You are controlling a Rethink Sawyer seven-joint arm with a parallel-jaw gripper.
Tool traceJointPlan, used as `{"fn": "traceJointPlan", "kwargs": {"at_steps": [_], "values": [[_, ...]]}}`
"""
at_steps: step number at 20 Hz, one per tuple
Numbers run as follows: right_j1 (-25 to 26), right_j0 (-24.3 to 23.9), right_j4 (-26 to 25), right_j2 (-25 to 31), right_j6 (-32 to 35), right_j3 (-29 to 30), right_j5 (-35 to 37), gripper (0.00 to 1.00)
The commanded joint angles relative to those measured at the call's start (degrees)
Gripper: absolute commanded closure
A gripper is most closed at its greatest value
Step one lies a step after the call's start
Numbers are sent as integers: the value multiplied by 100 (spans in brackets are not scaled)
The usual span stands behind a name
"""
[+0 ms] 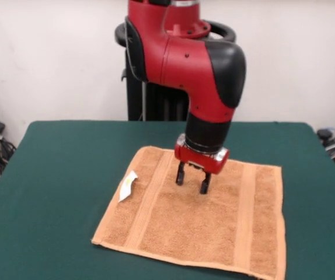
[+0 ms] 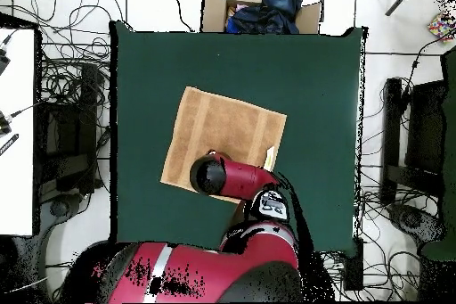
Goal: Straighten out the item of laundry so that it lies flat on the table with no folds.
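With jaws spread and grasping nothing, our gripper (image 1: 192, 182) hovers over the towel (image 1: 214, 221), which lies flat at frame centre on the table (image 1: 56, 175), apparently straightened.

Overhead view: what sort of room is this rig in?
Most likely a robotics lab or test cell, not a home. The green table stands on a pale floor strewn with black cables, a cardboard box sits past its far edge, and the towel is the only prop.
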Motion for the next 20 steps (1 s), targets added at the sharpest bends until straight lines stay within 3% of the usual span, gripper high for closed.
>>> {"fn": "traceJointPlan", "kwargs": {"at_steps": [1,7,12,16,20], "values": [[1102,-423,-100,-649,698,-779,-806,0],[1308,-1300,-933,-141,-14,-1023,-1079,0],[1422,-1480,-1644,-314,-142,-1353,-1235,0],[1281,-1560,-2013,-365,-161,-1397,-745,0],[960,-2011,-2383,188,-520,-1235,-4,0]]}}
